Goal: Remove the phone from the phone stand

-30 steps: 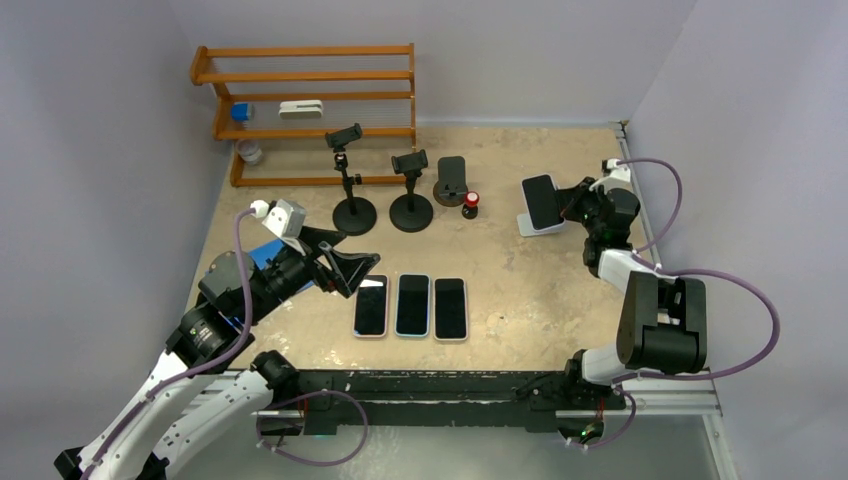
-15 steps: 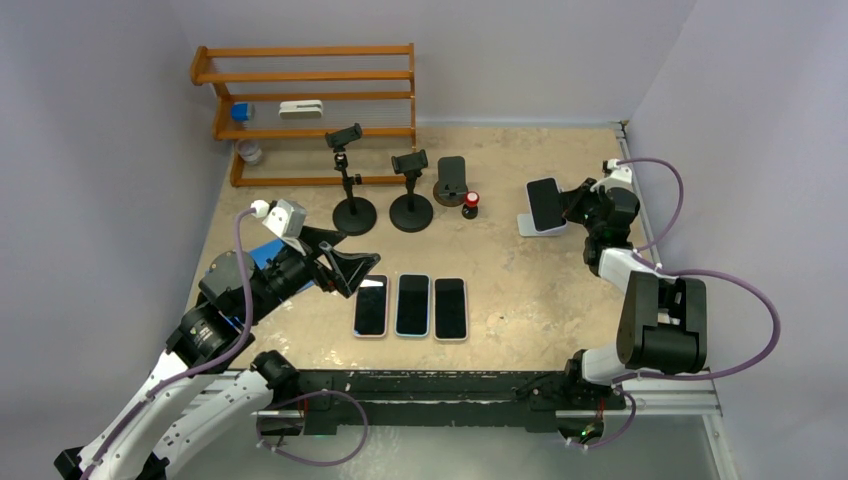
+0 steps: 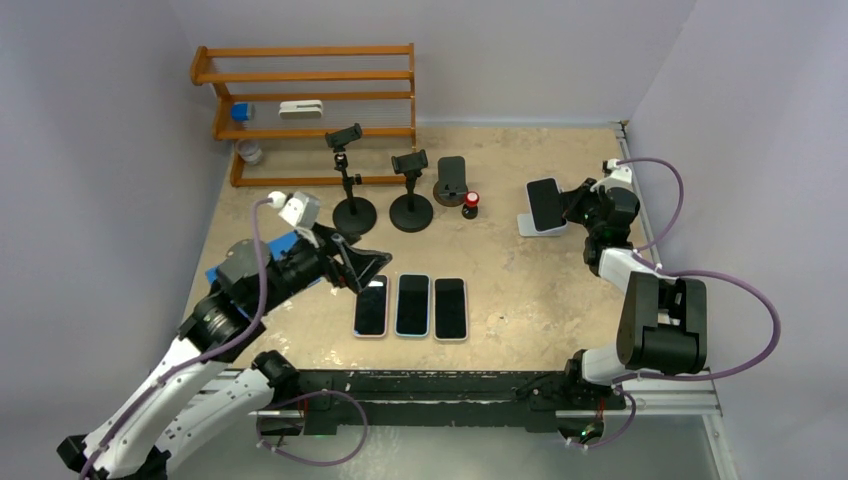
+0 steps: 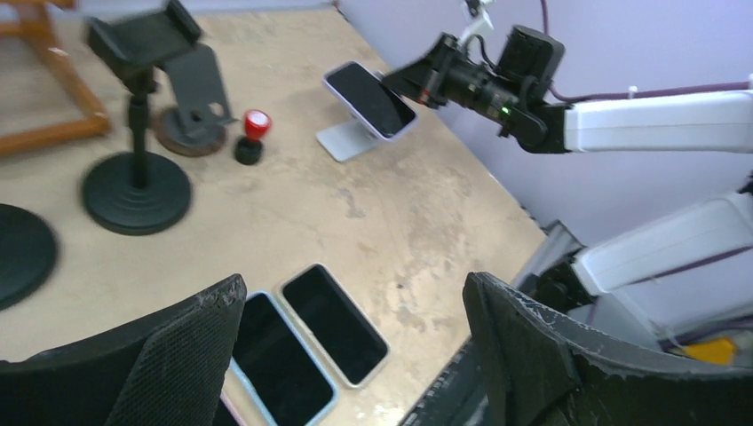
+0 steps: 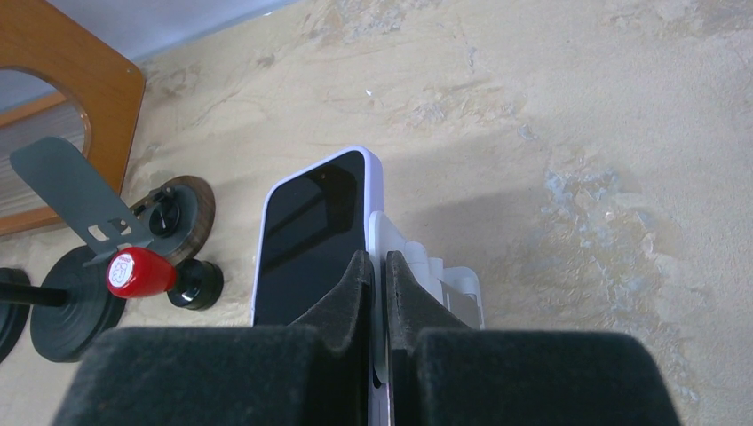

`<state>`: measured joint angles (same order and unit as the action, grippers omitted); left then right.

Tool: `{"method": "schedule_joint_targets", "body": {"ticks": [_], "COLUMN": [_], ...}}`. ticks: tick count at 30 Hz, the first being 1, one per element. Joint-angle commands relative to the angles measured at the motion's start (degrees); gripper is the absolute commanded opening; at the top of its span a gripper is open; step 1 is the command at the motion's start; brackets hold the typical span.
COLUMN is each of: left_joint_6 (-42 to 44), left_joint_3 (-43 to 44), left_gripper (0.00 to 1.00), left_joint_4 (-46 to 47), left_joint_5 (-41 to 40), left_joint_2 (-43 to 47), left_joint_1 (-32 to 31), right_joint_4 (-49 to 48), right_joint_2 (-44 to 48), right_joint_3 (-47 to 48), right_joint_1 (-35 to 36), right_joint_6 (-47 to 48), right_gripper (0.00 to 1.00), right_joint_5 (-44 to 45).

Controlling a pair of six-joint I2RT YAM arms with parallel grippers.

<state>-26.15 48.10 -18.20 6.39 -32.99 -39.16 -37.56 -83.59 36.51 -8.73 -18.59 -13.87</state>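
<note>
The right gripper [image 5: 380,275] pinches narrowly on the stand's plate beside the phone [image 5: 311,231], while the left gripper [image 4: 353,282] hangs wide open, moving.

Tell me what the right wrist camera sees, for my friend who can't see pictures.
The right gripper pinches the stand's plate beside a pale purple phone with a dark screen, which leans on a white stand on a sandy table. To the left sit a small red-capped object and a round black base.
</note>
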Motion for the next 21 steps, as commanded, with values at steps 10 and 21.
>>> {"method": "schedule_joint_targets", "body": {"ticks": [10, 21], "left_joint_6": [-23.0, -26.3], "left_joint_3": [-5.3, 6.5], "left_gripper": [0.86, 0.85], "left_joint_4": [28.6, 40.8], "left_joint_5": [18.3, 13.6], "left_joint_2": [-26.7, -53.2], "left_joint_1": [-4.0, -9.9], "right_joint_4": [4.4, 4.7], "right_joint_2": [-0.6, -0.1], "right_joint_3": [-0.1, -0.6], "right_joint_1": [1.0, 1.0], "right_joint_6": [-0.7, -1.0], "right_gripper": [0.0, 0.0], "right_joint_5": [-2.3, -2.6]}}
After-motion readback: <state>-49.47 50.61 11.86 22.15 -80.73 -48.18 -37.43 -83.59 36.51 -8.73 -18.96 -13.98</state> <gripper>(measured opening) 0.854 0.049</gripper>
